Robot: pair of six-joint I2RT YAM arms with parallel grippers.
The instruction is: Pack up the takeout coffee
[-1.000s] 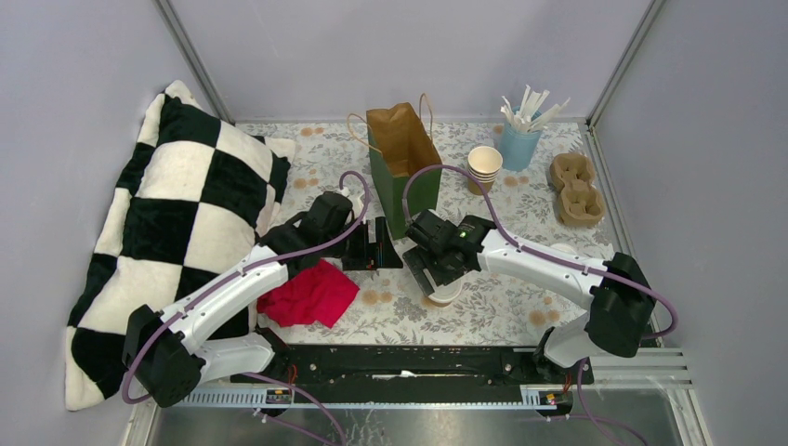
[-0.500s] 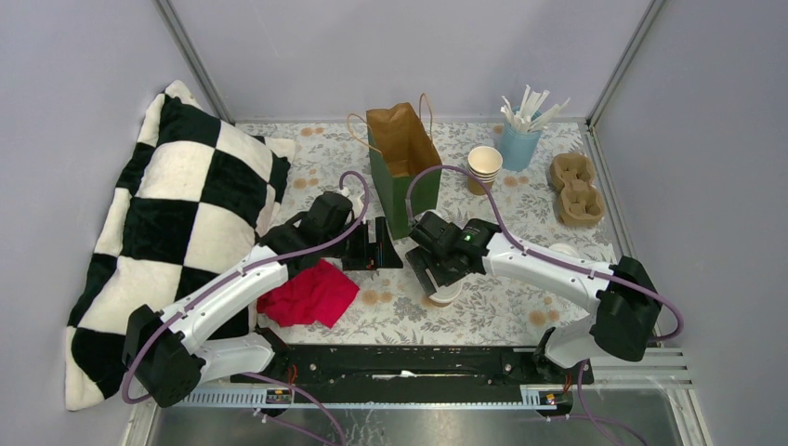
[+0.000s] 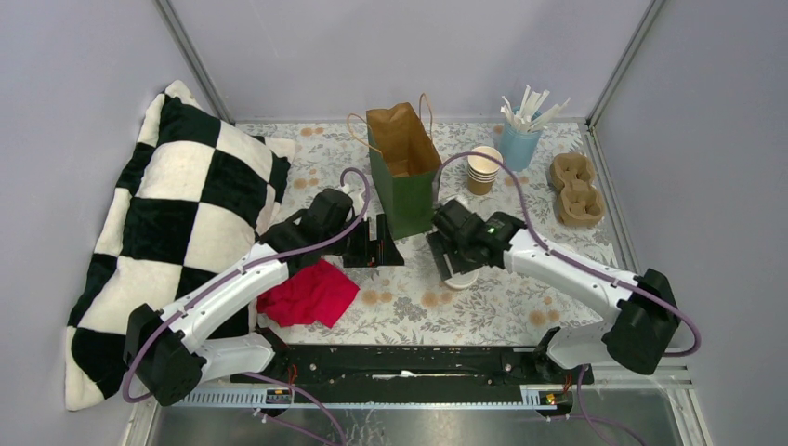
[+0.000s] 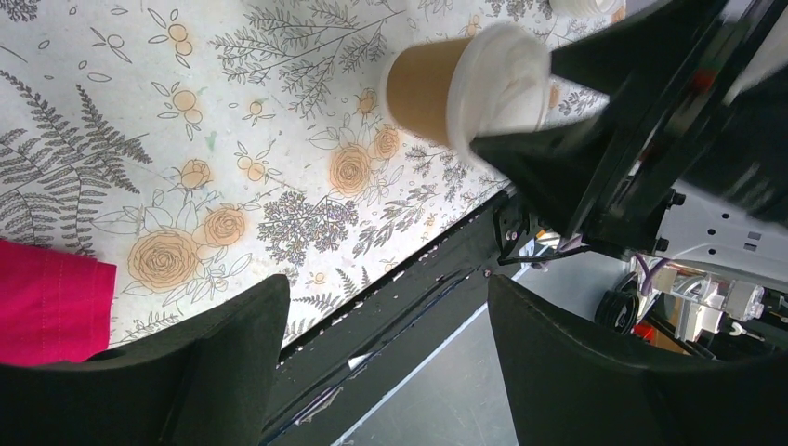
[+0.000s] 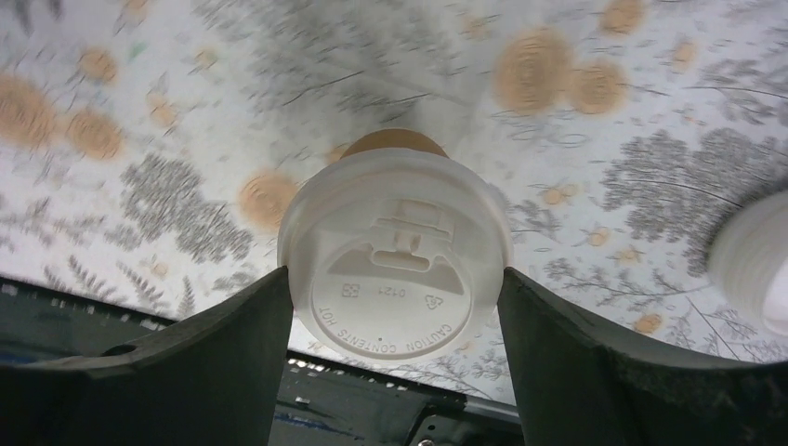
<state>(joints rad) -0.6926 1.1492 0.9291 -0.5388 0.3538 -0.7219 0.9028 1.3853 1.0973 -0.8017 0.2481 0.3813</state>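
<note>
Near the middle of the floral-covered table [image 3: 506, 311], just beside the near right corner of the upright green bag [image 3: 410, 197], the right gripper [image 5: 392, 279] clamps a takeout coffee cup [image 4: 423, 88] by its white lid, one finger pressed against each side of the rim. Whether the cup's base touches the table cannot be told. On the bag's other side, the left gripper [image 4: 388, 297] hangs with its jaws spread wide and nothing between them, close to a red cloth [image 3: 311, 293] lying toward the near edge. A stack of paper cups [image 3: 483, 169], a blue cup of white sticks [image 3: 520, 144] and pulp carriers [image 3: 576, 190] sit toward the far right corner. A checkered pillow [image 3: 177, 214] lies along the left edge.
</note>
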